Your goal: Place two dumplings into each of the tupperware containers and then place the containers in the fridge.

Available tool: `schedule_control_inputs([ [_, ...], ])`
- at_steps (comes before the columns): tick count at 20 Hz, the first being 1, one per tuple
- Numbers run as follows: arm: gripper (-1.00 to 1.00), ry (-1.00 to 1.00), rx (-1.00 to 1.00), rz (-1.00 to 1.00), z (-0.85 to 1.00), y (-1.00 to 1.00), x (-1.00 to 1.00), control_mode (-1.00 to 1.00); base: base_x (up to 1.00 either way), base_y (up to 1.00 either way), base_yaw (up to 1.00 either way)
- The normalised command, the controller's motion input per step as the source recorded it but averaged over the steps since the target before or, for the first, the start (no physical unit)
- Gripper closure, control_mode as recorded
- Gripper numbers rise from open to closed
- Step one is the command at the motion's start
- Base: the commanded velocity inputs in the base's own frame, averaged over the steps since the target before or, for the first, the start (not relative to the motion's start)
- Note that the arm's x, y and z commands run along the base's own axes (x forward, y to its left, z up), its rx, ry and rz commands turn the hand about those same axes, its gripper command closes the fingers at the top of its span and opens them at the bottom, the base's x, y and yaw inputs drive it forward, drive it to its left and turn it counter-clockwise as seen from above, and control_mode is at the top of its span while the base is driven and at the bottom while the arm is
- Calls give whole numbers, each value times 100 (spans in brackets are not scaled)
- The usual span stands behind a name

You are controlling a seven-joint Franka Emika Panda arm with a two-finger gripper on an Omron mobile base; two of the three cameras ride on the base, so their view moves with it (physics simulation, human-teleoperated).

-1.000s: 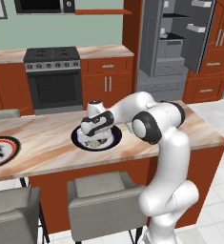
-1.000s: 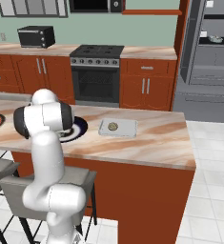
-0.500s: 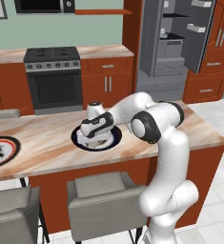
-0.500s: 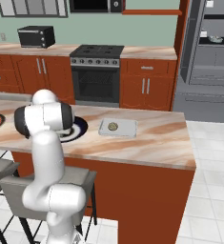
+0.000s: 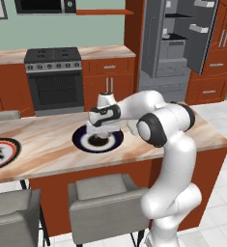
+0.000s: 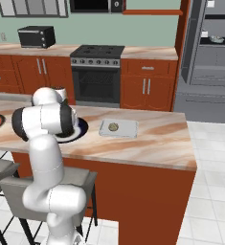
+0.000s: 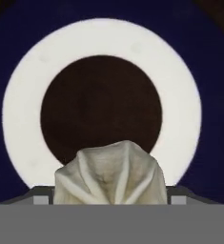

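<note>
I see the fridge standing open behind the counter, and I can read no writing anywhere. My gripper is low over the dark-blue plate. In the hand view its fingers clench a pleated dumpling. Another dumpling lies in the pale grey tupperware container.

A pale beige, pleated dumpling sits low in the hand view, over the dark centre of a round dark-blue plate with a white ring. A second dumpling lies alone in the flat pale grey tupperware container on the island counter. The tall grey fridge stands open, its door swung out, showing pale bins.
</note>
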Motion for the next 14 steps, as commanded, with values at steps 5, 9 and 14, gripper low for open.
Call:
schedule_control_inputs([
  [5, 100, 0, 5, 0, 27, -95, 23, -100, 0, 0, 0],
  [9, 100, 0, 3, 0, 5, -99, 28, -100, 0, 0, 0],
  [14, 100, 0, 2, 0, -1, -93, 43, -100, 0, 0, 0],
])
